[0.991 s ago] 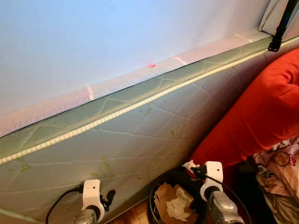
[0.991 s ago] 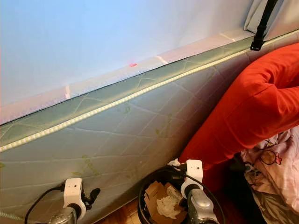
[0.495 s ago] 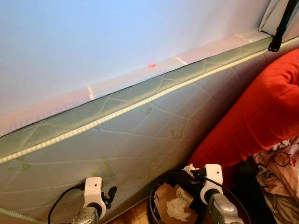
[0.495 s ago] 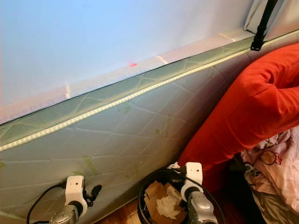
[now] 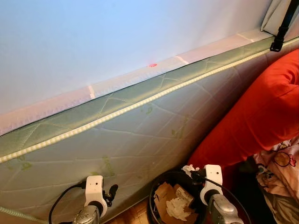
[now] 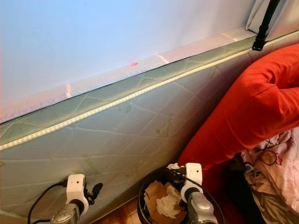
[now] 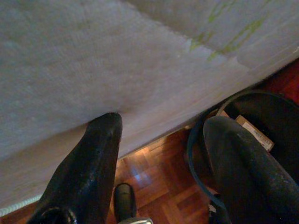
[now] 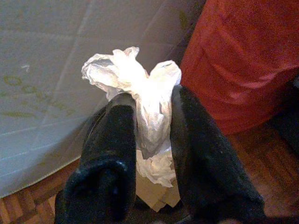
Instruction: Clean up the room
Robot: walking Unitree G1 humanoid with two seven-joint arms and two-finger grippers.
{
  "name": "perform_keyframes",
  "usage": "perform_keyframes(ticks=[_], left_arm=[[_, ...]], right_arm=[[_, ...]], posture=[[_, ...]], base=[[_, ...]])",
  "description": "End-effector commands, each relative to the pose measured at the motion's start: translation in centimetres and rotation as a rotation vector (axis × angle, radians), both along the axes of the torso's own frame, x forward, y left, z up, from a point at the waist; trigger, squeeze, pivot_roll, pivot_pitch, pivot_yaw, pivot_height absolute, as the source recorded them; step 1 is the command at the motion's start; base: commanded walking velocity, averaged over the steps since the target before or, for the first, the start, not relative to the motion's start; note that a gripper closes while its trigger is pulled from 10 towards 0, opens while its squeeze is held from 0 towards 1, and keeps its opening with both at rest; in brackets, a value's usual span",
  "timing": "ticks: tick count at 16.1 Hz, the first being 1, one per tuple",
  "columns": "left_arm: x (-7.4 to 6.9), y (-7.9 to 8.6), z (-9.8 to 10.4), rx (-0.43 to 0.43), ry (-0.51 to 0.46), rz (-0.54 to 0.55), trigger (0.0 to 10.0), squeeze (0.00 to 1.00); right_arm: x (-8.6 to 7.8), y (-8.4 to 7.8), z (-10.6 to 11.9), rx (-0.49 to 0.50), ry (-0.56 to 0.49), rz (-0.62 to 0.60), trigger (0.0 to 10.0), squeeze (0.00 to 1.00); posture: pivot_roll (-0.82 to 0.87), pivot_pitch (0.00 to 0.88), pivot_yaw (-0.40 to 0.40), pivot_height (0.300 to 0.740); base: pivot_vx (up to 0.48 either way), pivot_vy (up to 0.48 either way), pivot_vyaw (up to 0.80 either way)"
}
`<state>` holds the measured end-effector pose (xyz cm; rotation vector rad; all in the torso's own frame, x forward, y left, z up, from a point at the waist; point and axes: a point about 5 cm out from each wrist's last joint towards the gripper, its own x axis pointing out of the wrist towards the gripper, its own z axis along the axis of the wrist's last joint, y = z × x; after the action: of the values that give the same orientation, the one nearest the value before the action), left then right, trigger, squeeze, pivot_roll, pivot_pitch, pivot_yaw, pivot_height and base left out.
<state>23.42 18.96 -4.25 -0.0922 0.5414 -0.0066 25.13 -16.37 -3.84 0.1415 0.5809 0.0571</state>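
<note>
Low on the left, the left gripper [image 7: 161, 135] hangs with its two black fingers spread and nothing between them, pointed at the quilted mattress [image 5: 126, 135] that leans on edge against the wall. To its right stands the black bin [image 5: 161, 184], holding brown cardboard scraps [image 5: 164, 193] and crumpled white paper [image 5: 176, 208]. Above the bin's far rim, the right gripper [image 8: 153, 116] is clenched on a wad of white tissue [image 8: 135, 77], thin and crinkled, its loose folds bulging past the fingertips. The right wrist view shows that pinch close up; from the head the wad [image 5: 188, 168] is just a small white tuft ahead of the white wrist mount. The left wrist view adds the parquet floor [image 7: 154, 172] beneath the mattress's lower edge. On the far right lies a red cushion [image 5: 261, 112] beside patterned pink fabric [image 5: 282, 161]. Compared with a second ago, the right gripper sits slightly lower over the bin, the tissue still in its grip.
</note>
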Motion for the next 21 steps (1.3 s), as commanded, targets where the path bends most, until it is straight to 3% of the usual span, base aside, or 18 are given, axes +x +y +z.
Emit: perform_keyframes(ticks=[1,21], left_arm=[[0.3,0.0,0.3,0.0,-0.023,0.001,10.0,0.0],[-0.1,0.2,-0.1,0.005,0.013,0.001,10.0,0.0]], right_arm=[[-0.7,-0.2,-0.6,-0.004,0.038,0.0,10.0,1.0],[-2.3,0.2,-2.0,-0.018,0.155,0.064,10.0,1.0]], posture=[[0.02,0.126,-0.03,0.74],[0.03,0.129,-0.031,0.74]], base=[[0.0,0.0,0.0],[0.0,0.0,0.0]])
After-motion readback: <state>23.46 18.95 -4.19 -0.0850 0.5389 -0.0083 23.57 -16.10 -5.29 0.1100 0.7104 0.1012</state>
